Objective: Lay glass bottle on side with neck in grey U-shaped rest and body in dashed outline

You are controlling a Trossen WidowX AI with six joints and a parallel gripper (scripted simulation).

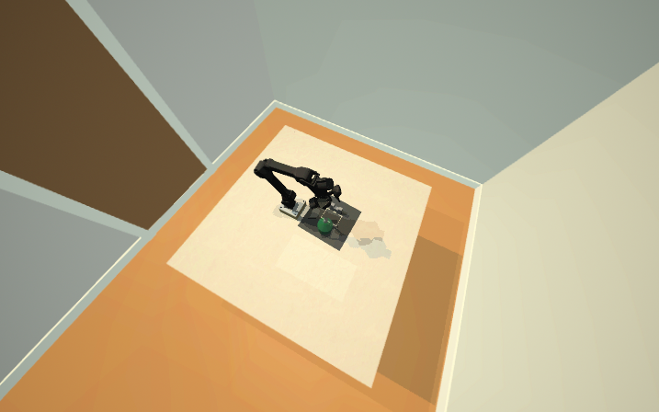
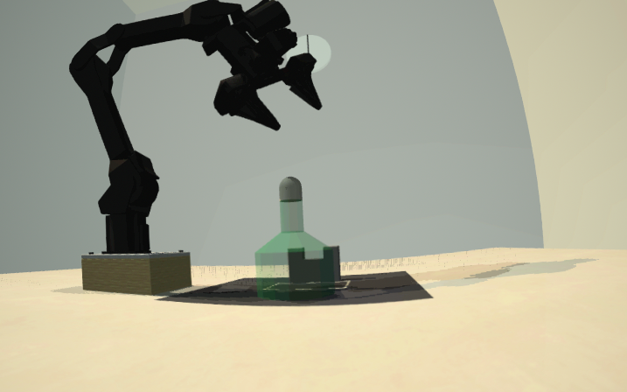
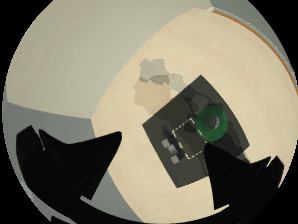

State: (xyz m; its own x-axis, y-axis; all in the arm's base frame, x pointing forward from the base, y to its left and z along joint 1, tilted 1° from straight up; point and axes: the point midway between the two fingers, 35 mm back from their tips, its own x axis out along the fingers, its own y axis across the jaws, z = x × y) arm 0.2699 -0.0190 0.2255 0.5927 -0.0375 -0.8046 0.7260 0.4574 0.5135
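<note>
The translucent green bottle [image 1: 324,225] [image 2: 269,268] [image 3: 204,131] looks like glass (its cap matt).

The arm [image 1: 275,187] [image 2: 155,31] is coloured black all over, and it is built from chunky parts. Its lowest part [image 2: 127,234] is shaped like a short post. It is set on a block [image 1: 287,211] [image 2: 116,275] with brown sides and a pale grey top, where small dark bumps can be seen. The gripper [image 1: 330,205] [image 2: 300,118] [image 3: 165,143] is made with two black fingers [image 2: 260,112], shaped like pointed wedges.
</note>
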